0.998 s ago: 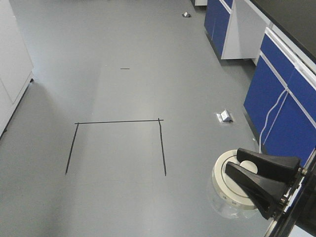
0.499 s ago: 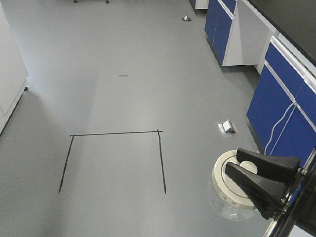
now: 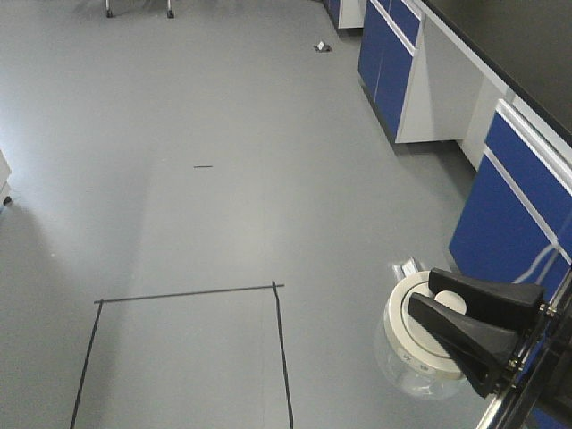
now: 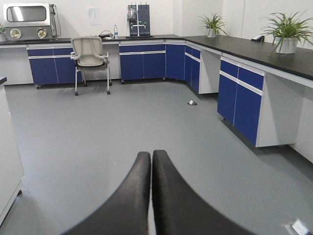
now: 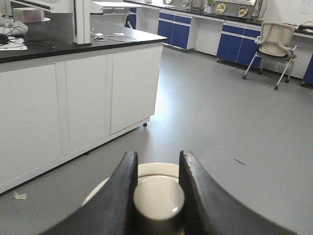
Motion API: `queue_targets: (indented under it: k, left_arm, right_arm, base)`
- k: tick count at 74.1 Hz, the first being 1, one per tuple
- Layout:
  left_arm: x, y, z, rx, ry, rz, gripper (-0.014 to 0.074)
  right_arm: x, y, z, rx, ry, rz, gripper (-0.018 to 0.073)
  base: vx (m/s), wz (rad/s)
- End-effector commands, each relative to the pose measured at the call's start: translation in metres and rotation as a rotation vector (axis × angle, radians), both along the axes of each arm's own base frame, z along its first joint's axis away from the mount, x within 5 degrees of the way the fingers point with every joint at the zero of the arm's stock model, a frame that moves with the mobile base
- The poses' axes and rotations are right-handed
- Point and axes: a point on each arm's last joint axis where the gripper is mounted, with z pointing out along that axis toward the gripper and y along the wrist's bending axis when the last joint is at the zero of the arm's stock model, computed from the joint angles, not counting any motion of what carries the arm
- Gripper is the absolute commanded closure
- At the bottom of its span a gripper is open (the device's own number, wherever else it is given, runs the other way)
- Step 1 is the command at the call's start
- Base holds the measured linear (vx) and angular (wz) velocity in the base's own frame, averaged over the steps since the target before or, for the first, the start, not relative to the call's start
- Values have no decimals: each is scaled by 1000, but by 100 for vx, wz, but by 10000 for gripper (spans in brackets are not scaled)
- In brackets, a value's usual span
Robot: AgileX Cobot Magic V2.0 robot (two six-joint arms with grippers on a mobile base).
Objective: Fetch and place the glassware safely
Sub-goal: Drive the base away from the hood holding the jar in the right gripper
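The glassware is a squat clear glass jar with a wide white lid, hanging above the grey floor at the lower right of the front view. My right gripper is shut on the lid's raised centre knob. In the right wrist view the two black fingers of this gripper press both sides of the round white knob, and the lid's rim shows behind it. My left gripper is shut with nothing in it, held above bare floor.
Blue-fronted cabinets under a dark counter line the right side. A black tape rectangle marks the floor at lower left. A floor socket box peeks out behind the lid. An office chair stands far ahead; a white cabinet block is opposite.
The whole floor scene has slid down the front view: the tape rectangle and socket box sit lower and nearer. The jar stays held in the right gripper in the same pose.
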Motion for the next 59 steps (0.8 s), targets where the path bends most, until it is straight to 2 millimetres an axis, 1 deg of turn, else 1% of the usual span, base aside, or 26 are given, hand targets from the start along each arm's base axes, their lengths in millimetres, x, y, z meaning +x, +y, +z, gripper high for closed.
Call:
queue_targets:
  k: [1,34,59]
  left_arm:
    - [0,-1,14,-14,-84,-19,603]
    - [0,-1,14,-14,-84,-19,603]
    - [0,-1,14,-14,-84,-19,603]
  right_arm:
    - [-1,1,13,49,-31,15,560]
    - [-1,1,13,49,-31,15,560]
    - [-1,1,13,49,-32,16,560]
  base:
    - [50,3]
    - [56,14]
    - [63,12]
